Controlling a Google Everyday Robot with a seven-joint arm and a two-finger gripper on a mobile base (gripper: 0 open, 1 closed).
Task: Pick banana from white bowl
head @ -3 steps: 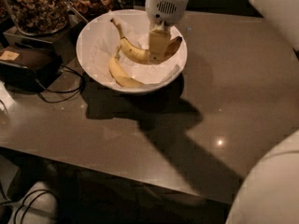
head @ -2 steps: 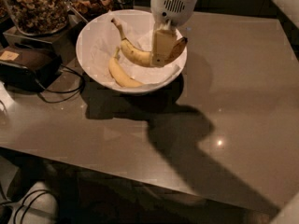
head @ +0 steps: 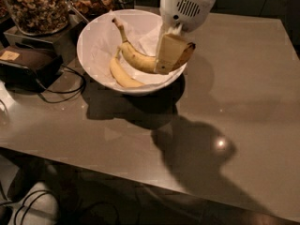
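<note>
Since a second ago the gripper [head: 168,62] has edged toward the right of the frame and risen a little. The dark blunt end of the banana [head: 138,60] now pokes out past the rim of the white bowl [head: 90,41]. The gripper, at upper centre, is clenched on the banana near that blunt end, one tan finger lying across the fruit. The hold sits well off the middle, so I judge the long stem side could sag or swivel. It might then drag on the paper lining [head: 105,46], nudge the paler banana [head: 123,76] beneath, and slip free. The banana is curved, yellow and brown-speckled, its thin stem pointing upper left over the bowl.
</note>
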